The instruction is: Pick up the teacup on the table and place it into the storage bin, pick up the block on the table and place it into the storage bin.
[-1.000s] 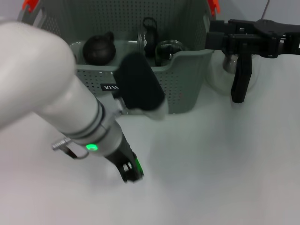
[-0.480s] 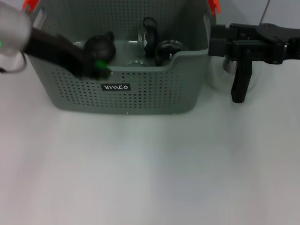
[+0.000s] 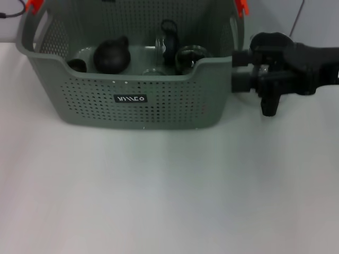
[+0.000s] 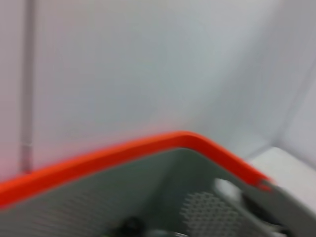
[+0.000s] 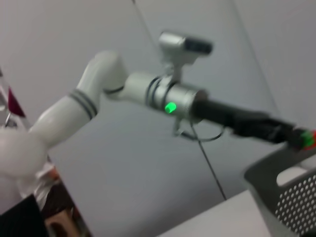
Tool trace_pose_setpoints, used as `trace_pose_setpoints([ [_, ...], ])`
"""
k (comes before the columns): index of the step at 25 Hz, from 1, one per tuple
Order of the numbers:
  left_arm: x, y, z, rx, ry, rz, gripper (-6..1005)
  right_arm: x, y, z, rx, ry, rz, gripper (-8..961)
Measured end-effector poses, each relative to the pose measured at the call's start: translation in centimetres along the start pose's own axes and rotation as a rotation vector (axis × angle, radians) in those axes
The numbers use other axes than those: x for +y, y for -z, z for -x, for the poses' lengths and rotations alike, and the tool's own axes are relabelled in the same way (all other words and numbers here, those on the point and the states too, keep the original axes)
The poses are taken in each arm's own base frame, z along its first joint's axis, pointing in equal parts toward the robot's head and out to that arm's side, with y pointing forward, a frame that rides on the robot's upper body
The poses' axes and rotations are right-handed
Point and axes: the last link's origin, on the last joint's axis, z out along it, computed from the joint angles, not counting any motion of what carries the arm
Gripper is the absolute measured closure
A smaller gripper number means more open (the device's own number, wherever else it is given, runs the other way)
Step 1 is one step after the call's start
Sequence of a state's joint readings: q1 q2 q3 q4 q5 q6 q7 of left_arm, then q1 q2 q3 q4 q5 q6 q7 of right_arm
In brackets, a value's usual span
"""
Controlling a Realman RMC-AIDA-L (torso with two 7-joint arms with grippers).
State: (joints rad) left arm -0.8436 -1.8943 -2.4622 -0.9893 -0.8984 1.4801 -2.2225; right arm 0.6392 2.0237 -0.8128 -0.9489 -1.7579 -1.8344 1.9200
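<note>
Bin (image 3: 159, 108) loaded, right gripper (image 3: 269, 103) beside its right end.

The grey bin sits at the back of the white surface (image 3: 169, 190), holding a dark round thing (image 3: 111, 54), a glass jug (image 3: 168, 43) and a glass cup (image 3: 189, 55), which may be the teacup; no block or cup shows on the surface. The right gripper hangs just beside the bin's right wall, its fingers pointing almost level; whether they are apart or together cannot be told. The left arm (image 5: 148, 94) is out of the head view; the right wrist view shows it stretched above the bin's rim, its fingers hidden. Both placements look done or nearly so; the next move likely calls for finding any remaining block.
</note>
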Motion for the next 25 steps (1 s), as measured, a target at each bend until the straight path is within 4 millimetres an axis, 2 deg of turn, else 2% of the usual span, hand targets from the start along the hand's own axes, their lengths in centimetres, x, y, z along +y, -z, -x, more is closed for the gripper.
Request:
trace_pose_setpoints([
  [6, -1.3, -2.4, -0.1, 0.037, 0.007, -0.115, 460, 0.2, -0.9, -0.6, 0.092, 0.048, 0.033, 7],
  [12, -1.6, -2.7, 0.5, 0.038, 0.047, -0.115, 435, 0.2, -1.5, -0.8, 0.117, 0.081, 0.043, 7],
  [14, -1.8, -2.0, 0.6, 0.063, 0.064, -0.120, 427, 0.1, -1.3, -0.8, 0.121, 0.098, 0.040, 7],
  [20, -2.4, 2.1, 1.7, 0.201, 0.147, -0.059, 195, -0.1, -0.9, -0.9, 0.118, 0.122, 0.037, 7],
  [25, 0.0, 5.8, 4.6, 0.256, 0.074, 0.188, 127, -0.2, -1.1, -1.8, 0.161, 0.162, 0.050, 7],
])
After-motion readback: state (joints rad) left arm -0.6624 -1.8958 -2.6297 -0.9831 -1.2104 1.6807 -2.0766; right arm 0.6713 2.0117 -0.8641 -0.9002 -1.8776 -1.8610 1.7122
